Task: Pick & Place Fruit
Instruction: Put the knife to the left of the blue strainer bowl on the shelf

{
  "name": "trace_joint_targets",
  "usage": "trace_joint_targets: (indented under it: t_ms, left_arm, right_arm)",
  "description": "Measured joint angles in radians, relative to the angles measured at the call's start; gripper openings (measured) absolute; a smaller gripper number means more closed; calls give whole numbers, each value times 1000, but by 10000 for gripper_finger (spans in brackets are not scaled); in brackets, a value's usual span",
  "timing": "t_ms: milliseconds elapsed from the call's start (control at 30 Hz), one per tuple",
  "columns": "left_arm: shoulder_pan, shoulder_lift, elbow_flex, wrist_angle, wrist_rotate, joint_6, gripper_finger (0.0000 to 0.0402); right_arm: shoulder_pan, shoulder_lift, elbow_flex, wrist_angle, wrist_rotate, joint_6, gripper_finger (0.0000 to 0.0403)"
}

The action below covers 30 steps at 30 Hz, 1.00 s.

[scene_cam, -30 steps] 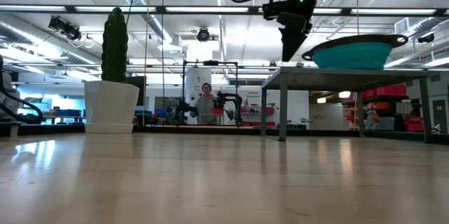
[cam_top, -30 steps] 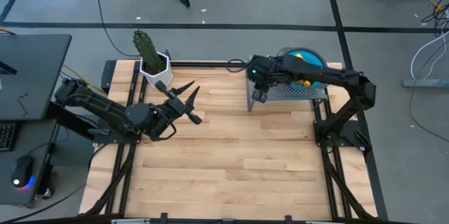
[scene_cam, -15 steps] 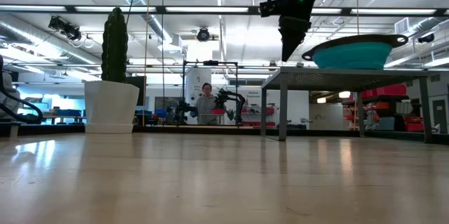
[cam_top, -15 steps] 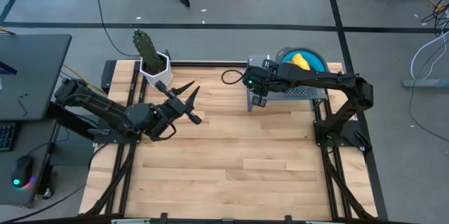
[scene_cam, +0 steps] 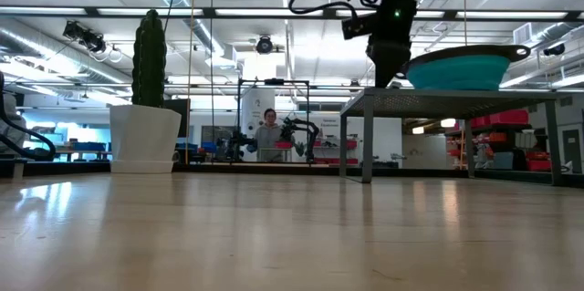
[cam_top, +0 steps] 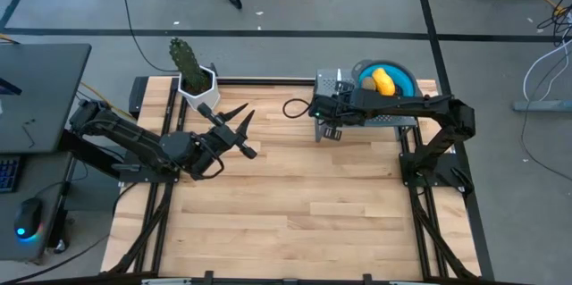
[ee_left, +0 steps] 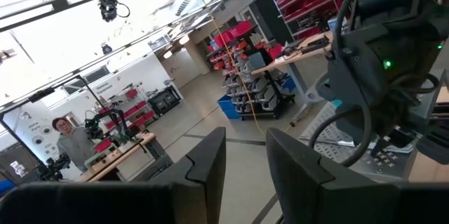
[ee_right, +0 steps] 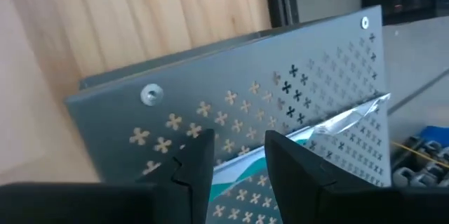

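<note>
My right tool (cam_top: 327, 131) hangs at the near edge of the grey perforated rack (ee_right: 295, 97), fingers slightly apart, nothing between them. The fruit (cam_top: 382, 80) sits in the teal bowl (cam_top: 404, 77) on that rack. My left tool (cam_top: 248, 113) waits beside the cactus (cam_top: 185, 60), fingers narrowly apart, empty.

1. The teal round bowl (cam_top: 393, 78) on the grey perforated metal stand (cam_top: 380, 117) holds fruit; a yellow oblong piece (cam_top: 382, 80) and a brownish round piece show.
2. The right gripper (scene_cam: 387, 74) is partly cut off at the low view's top edge.
3. The green cactus (cam_top: 185, 60) is easy to make out.
</note>
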Motion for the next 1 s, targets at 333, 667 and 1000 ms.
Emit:
trace_joint_targets:
  t_ms: [333,667,1000]
  left_arm:
    - [-1,0,0,0,0,0,112]
    - [-1,0,0,0,0,1,112]
    - [-1,0,0,0,0,2,112]
  right_arm:
    - [10,0,0,-9,12,1,137]
    - [10,-1,0,-56,16,39,137]
    - [15,-1,8,-53,25,39,137]
